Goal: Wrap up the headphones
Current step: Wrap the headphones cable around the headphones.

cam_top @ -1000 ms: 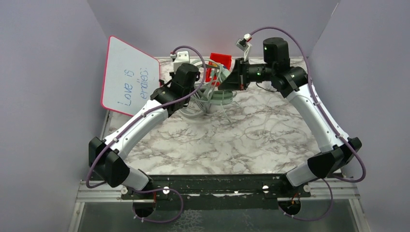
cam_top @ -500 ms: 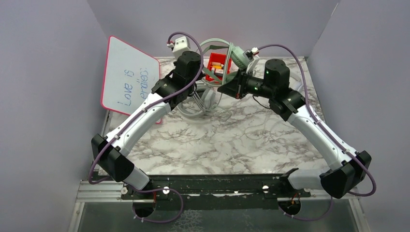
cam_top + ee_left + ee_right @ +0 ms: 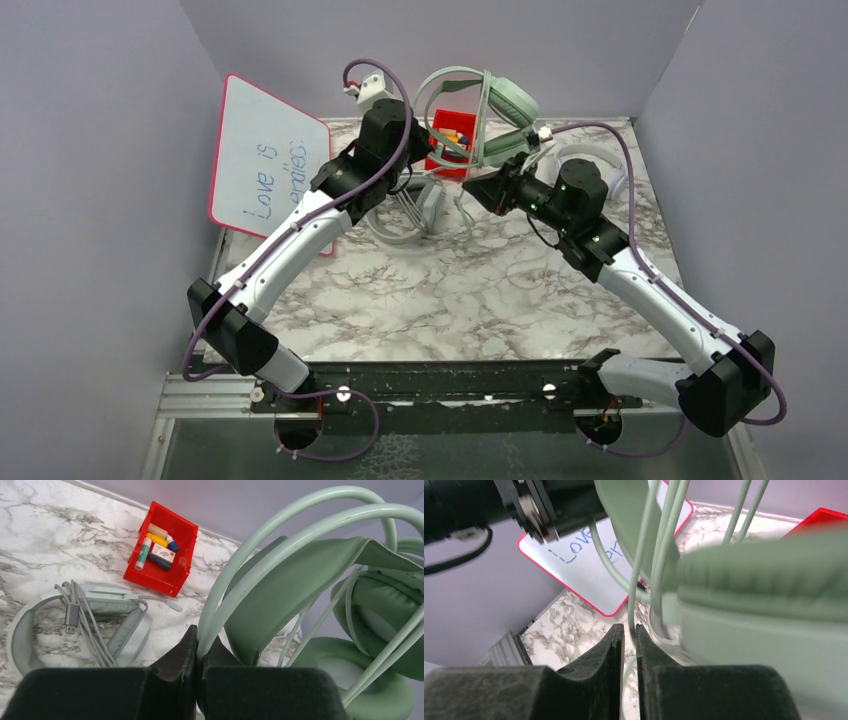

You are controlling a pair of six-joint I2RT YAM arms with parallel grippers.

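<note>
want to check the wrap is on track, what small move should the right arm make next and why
Probably: right claw pinches the cable firmly and leads it once around the headband. The left claw holds the mint-green headset up by its headband, and the cable runs between the right claw's barely parted fingers.

both arms raised inward — left gripper (image 3: 198, 641) clamped, right gripper (image 3: 629, 631) barely parted

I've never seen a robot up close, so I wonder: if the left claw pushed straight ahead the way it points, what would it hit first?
The mint-green headset: the left gripper is shut on its headband, which rises right in front of the fingertips. What lies behind it is hard to judge.
</note>
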